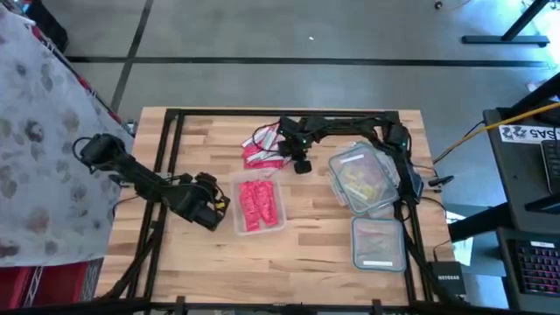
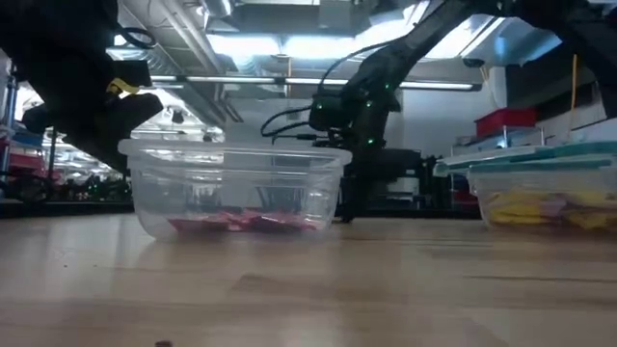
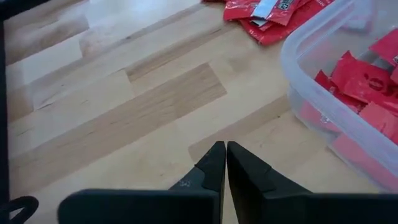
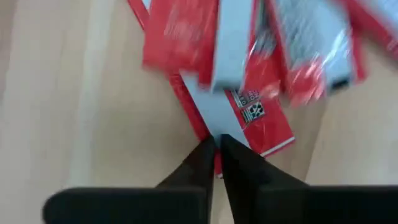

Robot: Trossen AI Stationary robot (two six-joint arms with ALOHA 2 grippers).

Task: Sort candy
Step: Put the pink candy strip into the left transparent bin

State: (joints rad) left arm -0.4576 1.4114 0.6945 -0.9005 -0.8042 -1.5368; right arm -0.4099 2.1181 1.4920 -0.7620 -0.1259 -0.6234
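Loose candy (image 1: 262,149), red and silvery wrapped pieces, lies in a pile on the table's far middle and shows in the right wrist view too (image 4: 261,43). My right gripper (image 1: 302,164) (image 4: 217,142) is at the pile's right edge, shut on one red-and-silver piece (image 4: 249,112). A clear tub (image 1: 260,206) (image 2: 236,188) holds red candy (image 3: 364,87). My left gripper (image 1: 214,208) (image 3: 225,149) hovers shut just left of that tub, holding nothing. My right gripper pinches the near edge of the red-and-silver candy wrapper (image 4: 216,163) between its two fingertips. The rest of the piece reaches out past the fingers toward the pile. Whether it is lifted clear of the table, I cannot tell.
A lidded clear tub with yellow candy (image 1: 363,179) (image 2: 549,198) stands right of the pile, and another lidded tub (image 1: 378,243) sits near the front right. Bare wood (image 1: 306,254) lies between the tubs and along the near edge.
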